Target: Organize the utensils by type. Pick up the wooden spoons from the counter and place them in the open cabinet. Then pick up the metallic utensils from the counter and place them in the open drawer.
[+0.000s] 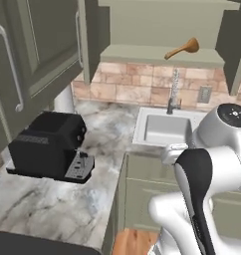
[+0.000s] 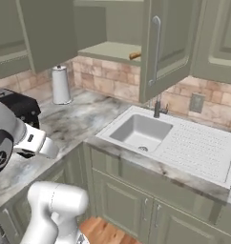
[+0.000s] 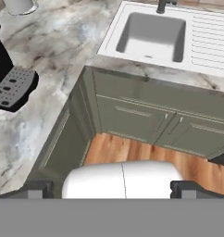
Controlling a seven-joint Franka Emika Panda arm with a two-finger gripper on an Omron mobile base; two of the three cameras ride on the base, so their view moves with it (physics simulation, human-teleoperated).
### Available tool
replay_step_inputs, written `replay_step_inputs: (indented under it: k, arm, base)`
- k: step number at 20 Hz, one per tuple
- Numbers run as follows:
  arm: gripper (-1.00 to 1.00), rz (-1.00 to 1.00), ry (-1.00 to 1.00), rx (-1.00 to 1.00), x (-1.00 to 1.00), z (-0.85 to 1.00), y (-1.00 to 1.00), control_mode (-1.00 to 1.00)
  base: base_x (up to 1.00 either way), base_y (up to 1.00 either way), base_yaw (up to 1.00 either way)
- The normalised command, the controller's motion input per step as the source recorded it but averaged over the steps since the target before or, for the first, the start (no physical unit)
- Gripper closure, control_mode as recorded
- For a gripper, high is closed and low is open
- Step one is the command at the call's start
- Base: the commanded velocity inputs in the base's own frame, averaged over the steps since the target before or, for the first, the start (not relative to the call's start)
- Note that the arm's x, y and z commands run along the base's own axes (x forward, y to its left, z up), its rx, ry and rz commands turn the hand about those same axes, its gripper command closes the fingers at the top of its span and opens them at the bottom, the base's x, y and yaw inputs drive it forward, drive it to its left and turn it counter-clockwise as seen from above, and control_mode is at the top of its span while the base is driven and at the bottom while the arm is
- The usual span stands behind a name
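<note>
1 wooden spoon point(image 1: 183, 49) lies in the cabinet point(image 1: 162, 54), far above the open tool point(image 3: 112, 189).

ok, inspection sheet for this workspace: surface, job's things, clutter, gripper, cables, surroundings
Surface: marbled counter, L-shaped around a corner.
Job's things: one wooden spoon lying on the shelf of the open cabinet.
Clutter: black coffee machine, paper towel roll.
Gripper: gripper open, holding nothing, facing down over the base cabinets and wood floor.
Cables: nothing seen.
Surroundings: white sink with drainboard, faucet, wall outlet, brown-tile backsplash.
</note>
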Motion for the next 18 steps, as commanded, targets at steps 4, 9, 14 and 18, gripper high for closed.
replay_step_inputs:
  k: [4,9,14,18]
  arm:
    - [-1.00,0.00,0.00,0.00,0.00,0.00,0.00,1.00]
    - [-1.00,0.00,0.00,0.00,0.00,0.00,0.00,1.00]
    - [-1.00,0.00,0.00,0.00,0.00,0.00,0.00,1.00]
    - [-1.00,0.00,0.00,0.00,0.00,0.00,0.00,1.00]
  base:
    - [-0.54,-0.31,0.40]
    - [-0.44,-0.14,0.47]
    - [-0.41,-0.06,0.59]
    - [-0.39,-0.04,0.62]
